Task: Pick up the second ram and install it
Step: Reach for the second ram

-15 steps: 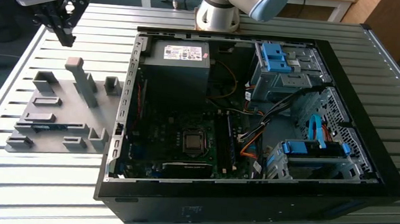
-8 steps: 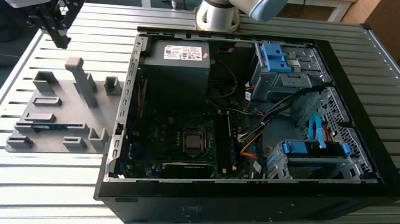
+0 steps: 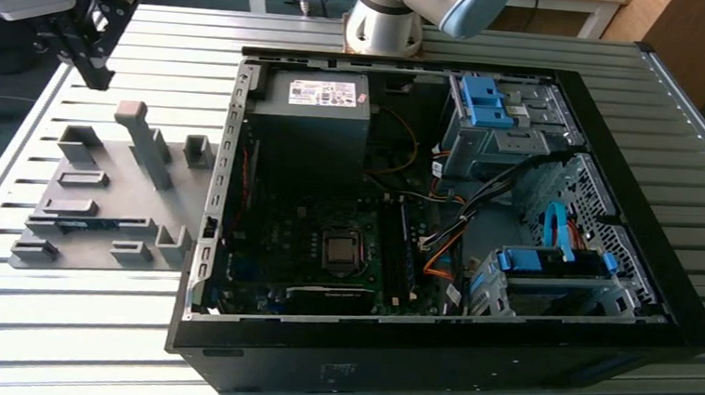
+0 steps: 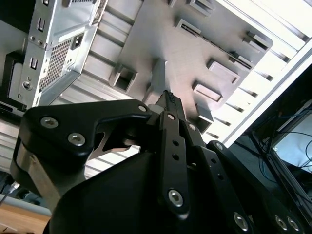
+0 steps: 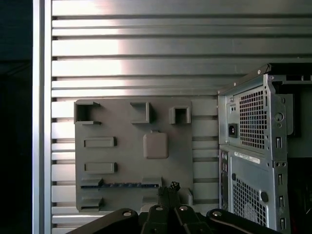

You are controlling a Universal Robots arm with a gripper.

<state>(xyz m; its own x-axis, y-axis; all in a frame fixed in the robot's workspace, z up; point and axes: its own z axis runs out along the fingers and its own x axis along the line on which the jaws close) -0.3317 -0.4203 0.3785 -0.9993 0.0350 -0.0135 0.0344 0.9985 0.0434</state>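
With the gripper [image 5: 169,191] pinched closed on nothing, hangs high over the grey fixture tray [image 5: 117,127]. Below, just aside of it, cradled between two holders [image 5: 91,182]: the second ram [image 5: 119,185], long axis along the tray's edge.

The second ram [image 3: 78,224] is a long, thin, dark blue-green stick. It stands on its long edge and lies level, so it shows as a narrow strip [image 5: 119,185]. Each end sits in a small raised holder on the grey fixture plate [image 3: 104,201], and the span between them is bare. Its chips and label cannot be made out from this edge-on angle. It is free of the gripper [image 3: 92,68], which hangs well above and apart from it, just aside of one of its ends. In the first wrist view one end of the stick comes near the gripper's tips [image 5: 170,187] without contact.
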